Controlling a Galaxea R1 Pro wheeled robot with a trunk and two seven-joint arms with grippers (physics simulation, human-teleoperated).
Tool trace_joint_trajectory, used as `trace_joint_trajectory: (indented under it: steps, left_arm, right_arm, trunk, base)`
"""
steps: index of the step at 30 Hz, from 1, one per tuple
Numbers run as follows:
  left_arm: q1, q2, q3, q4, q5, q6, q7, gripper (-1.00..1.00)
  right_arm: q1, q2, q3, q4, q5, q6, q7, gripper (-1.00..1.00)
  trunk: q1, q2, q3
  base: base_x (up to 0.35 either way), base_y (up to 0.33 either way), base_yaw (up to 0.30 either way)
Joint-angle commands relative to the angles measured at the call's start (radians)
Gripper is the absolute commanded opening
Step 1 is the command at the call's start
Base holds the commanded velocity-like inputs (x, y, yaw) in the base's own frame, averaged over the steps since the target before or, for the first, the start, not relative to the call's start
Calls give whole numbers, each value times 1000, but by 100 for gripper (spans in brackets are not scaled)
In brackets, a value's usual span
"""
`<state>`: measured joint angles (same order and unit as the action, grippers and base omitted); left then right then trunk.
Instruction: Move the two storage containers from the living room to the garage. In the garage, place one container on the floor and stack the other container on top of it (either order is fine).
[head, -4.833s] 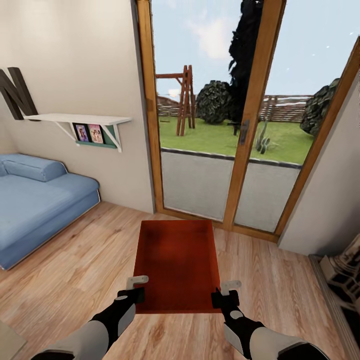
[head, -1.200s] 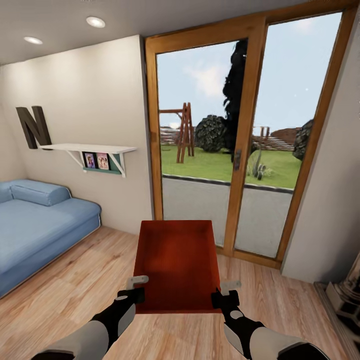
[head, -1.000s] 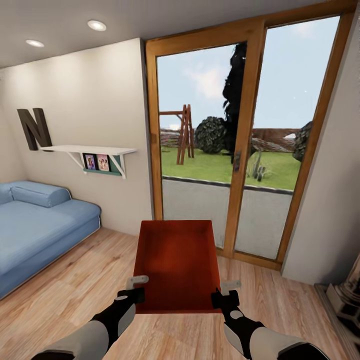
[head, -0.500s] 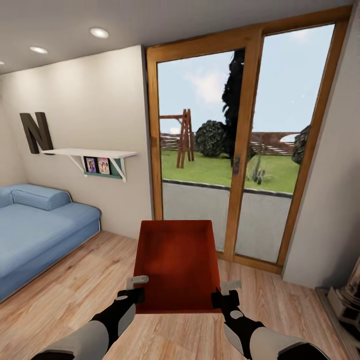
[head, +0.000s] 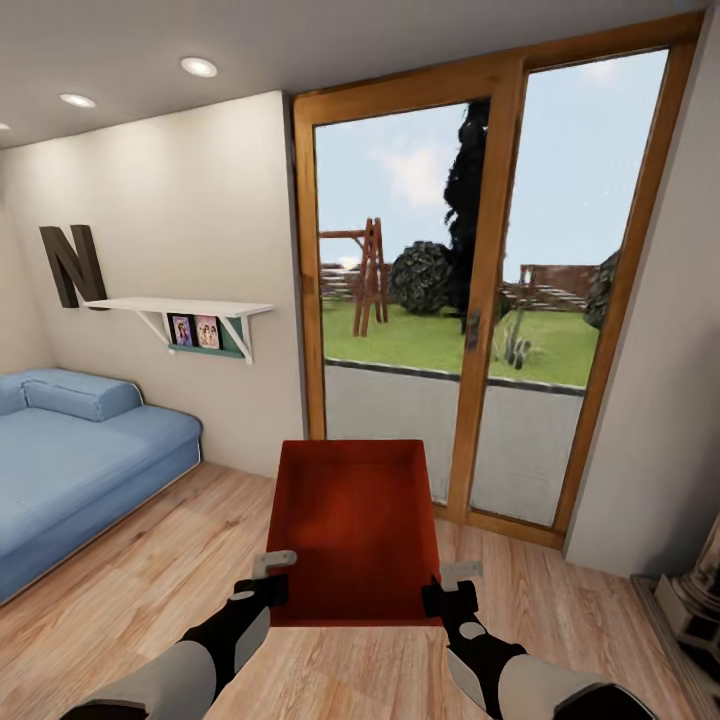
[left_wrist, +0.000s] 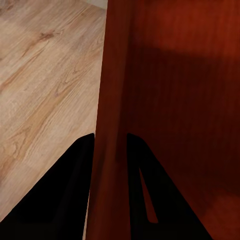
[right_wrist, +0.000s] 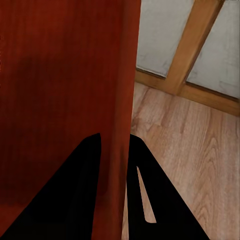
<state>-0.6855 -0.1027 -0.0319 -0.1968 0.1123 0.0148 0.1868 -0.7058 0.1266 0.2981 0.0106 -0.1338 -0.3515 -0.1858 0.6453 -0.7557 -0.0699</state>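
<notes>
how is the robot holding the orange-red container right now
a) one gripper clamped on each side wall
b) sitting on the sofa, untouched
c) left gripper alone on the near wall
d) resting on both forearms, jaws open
a: the left gripper and right gripper each pinch a side wall of the storage container; both wrist views show a wall between the jaws.

The one thing that can be read is a large dark letter "N", fixed to the off-white wall at the left of the head view, just above the left end of a white shelf. Two small framed pictures under that shelf are too small to show any writing.
</notes>
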Motion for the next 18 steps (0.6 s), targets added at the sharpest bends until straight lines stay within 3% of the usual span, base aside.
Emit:
trace_joint_trajectory:
  steps: [1, 5, 18]
  left_arm:
    - [0, 6, 2, 1, 5, 2, 9, -100]
    - [0, 4, 16, 2, 4, 2, 6, -100]
    - [0, 0, 39, 2, -33, 2, 2, -100]
  right_arm:
    - [-1, 1, 3, -3, -4, -6, 0, -100]
    - [-1, -3, 64, -3, -64, -9, 0, -100]
    - [-1, -4, 95, -3, -95, -11, -1, -100]
  trunk:
    - [0, -1, -2]
    - [0, -1, -2]
    - [0, -1, 3]
  base:
    - [0, 0, 0]
    - [0, 0, 0]
    - [0, 0, 0]
